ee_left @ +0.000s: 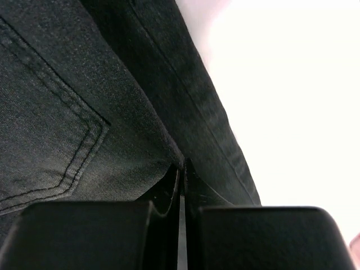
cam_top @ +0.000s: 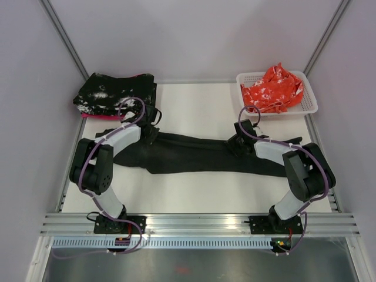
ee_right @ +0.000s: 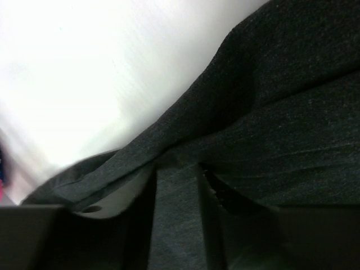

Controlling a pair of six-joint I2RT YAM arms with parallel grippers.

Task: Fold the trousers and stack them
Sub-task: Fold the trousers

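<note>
Left gripper (ee_left: pixel 181 174) clenched on trousers (cam_top: pixel 194 155) edge.
Wrist views tell me this; right gripper (ee_right: pixel 177 175) straddles the cloth, grip unclear.

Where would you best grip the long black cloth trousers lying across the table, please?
I would pinch the far long edge of the black cloth trousers from above, at the waist end and partway along the legs. They lie flat, so two edge grips should lift evenly. The left gripper is shut there; the right gripper straddles it.
</note>
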